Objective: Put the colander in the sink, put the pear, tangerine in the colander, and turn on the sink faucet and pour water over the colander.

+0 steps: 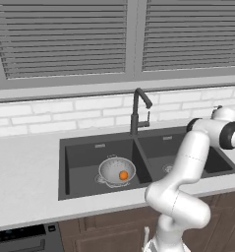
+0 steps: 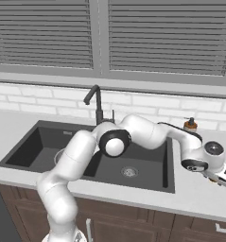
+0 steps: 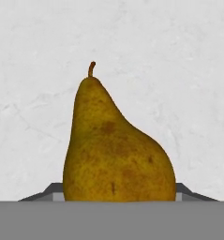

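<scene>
Your gripper (image 2: 217,178) hangs low over the counter (image 2: 195,198) to the right of the sink (image 2: 147,177), with the pear (image 3: 115,150) right in front of it. From the hand view the fruit sits between the two dark fingertips (image 3: 48,191), whose tips just peek out on either side of its broad base; you cannot tell whether the jaws already press on it or stand a little off.

The pear lies on the pale, faintly marbled counter, an olive-brown, speckled, matte body with a narrow neck and short stem (a shape that tapers, so I judge the wide belly the better place to clamp).

Farther out, the perforated metal colander (image 1: 117,171) sits in the left basin of the dark matte sink, holding the bright round tangerine (image 1: 123,175). The thin black sink faucet (image 1: 138,112) rises behind the divider.
</scene>
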